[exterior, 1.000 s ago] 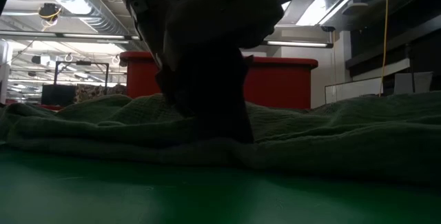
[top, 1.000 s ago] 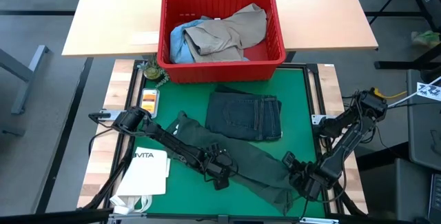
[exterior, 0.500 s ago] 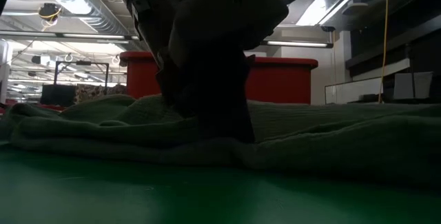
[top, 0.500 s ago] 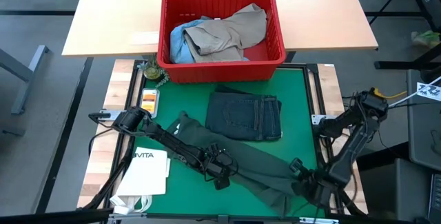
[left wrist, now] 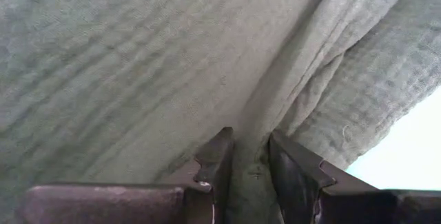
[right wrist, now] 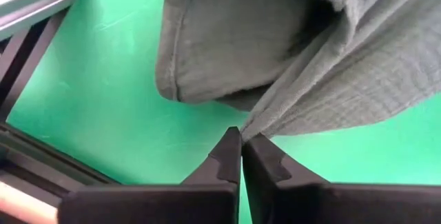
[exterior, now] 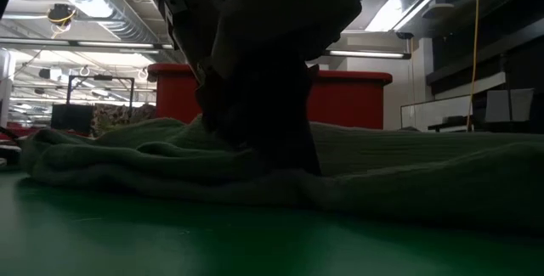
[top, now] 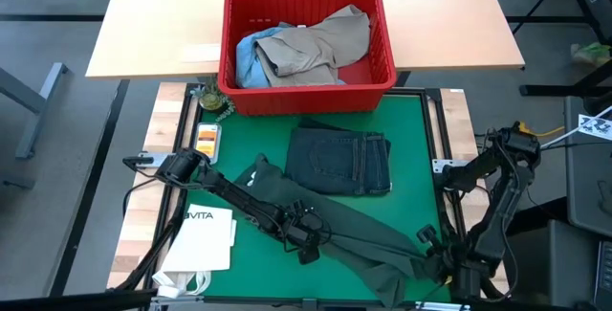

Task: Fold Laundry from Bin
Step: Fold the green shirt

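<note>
Risk: thin pinch slips | right gripper [right wrist: 241, 156] and left gripper [left wrist: 249, 172] clamp green shirt [top: 354, 239] | cause: pulling apart

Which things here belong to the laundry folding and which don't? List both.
Job: dark green garment, pinched by left gripper and right gripper; folded trousers; red bin holding khaki garment.
Lying about: white VITA bag; small plant.

Matt waffle-weave green cloth garment [top: 363, 244]
</note>
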Tool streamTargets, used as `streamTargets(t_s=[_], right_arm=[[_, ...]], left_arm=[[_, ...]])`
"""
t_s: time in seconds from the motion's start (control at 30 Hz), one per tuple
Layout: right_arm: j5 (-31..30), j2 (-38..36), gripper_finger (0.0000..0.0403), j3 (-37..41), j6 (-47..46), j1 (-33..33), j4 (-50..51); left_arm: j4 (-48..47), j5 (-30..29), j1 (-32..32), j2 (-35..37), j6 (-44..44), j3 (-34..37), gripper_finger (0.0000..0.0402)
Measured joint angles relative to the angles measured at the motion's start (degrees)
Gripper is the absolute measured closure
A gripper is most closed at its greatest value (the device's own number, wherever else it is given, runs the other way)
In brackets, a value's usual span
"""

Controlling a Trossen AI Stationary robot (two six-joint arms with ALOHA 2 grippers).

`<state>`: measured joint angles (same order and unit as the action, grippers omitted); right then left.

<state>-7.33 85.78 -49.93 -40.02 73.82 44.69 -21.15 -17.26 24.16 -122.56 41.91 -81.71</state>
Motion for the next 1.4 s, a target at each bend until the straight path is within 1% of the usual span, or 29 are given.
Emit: streamTargets(t_s=[0.13, 0.23, 0.37, 0.5, 0.57, 0.63, 0.73, 0.8, 0.93, 1.03, 1.13, 1.2, 1.23, 1.27, 1.3, 1.4], right_arm=[[-0.01, 0.00, 0.0383, 0.00, -0.69, 0.03, -0.09], [1.16, 0.00, 0.0366, 0.00, -0.26, -1.07, -0.09], [2.90, 0.00, 0.0325, 0.00, -0.45, -2.04, -0.07], [2.67, 0.00, 0.0277, 0.00, -0.36, -3.40, 0.45], [3.82, 0.00, 0.0263, 0.02, -0.18, -3.46, 0.36], [5.82, 0.00, 0.0258, 0.02, -0.03, -4.10, 0.44], [10.44, -0.32, 0.0260, 0.02, 1.33, -5.32, 0.52], [11.92, -0.73, 0.0263, -0.52, 2.41, -5.34, 1.40], [9.34, -0.94, 0.0264, -4.63, 4.08, -5.64, 7.03], [4.88, -0.94, 0.0263, -9.26, 4.45, -5.62, 12.65], [-3.82, -1.03, 0.0263, -13.06, 5.94, -5.60, 14.67], [-11.31, -1.03, 0.0263, -14.25, 6.50, -5.63, 13.02], [-14.05, -1.03, 0.0263, -14.29, 7.20, -5.88, 12.37], [-15.23, -0.94, 0.0263, -14.14, 7.74, -6.49, 12.01], [-15.14, -0.58, 0.0263, -13.91, 8.43, -7.22, 11.67], [-12.64, 0.89, 0.0262, -11.89, 9.83, -9.67, 10.48]], left_arm=[[2.27, 0.67, 0.00, 0.09, -1.32, 0.12, 0.0309], [3.57, 0.93, -0.01, 0.44, -2.24, 0.17, 0.0309], [3.33, 1.24, 0.00, 0.66, -3.04, -0.48, 0.0309], [3.71, 3.32, -0.02, 0.68, -4.80, -1.89, 0.0309], [3.69, 3.77, 0.00, 0.68, -6.37, -3.13, 0.0309], [3.90, 4.09, 0.00, 0.70, -8.37, -4.73, 0.0309], [4.06, 4.66, -0.02, 0.77, -11.34, -6.83, 0.0309], [4.11, 4.69, -0.01, 0.77, -12.99, -7.90, 0.0309], [4.55, 4.59, 0.00, 0.81, -15.48, -8.83, 0.0309], [4.46, 3.62, -0.14, 0.81, -15.60, -8.83, 0.0309], [4.51, -0.24, -0.75, 0.81, -15.67, -8.83, 0.0309], [4.46, -2.44, -1.44, 0.81, -15.71, -8.83, 0.0309], [4.36, -2.94, -1.80, 0.81, -15.79, -8.83, 0.0309], [4.03, -3.06, -2.18, 0.81, -16.03, -8.83, 0.0309], [3.56, -3.00, -2.59, 0.83, -16.36, -8.83, 0.0309], [0.16, -2.82, -3.59, 0.83, -18.41, -8.83, 0.0309]])
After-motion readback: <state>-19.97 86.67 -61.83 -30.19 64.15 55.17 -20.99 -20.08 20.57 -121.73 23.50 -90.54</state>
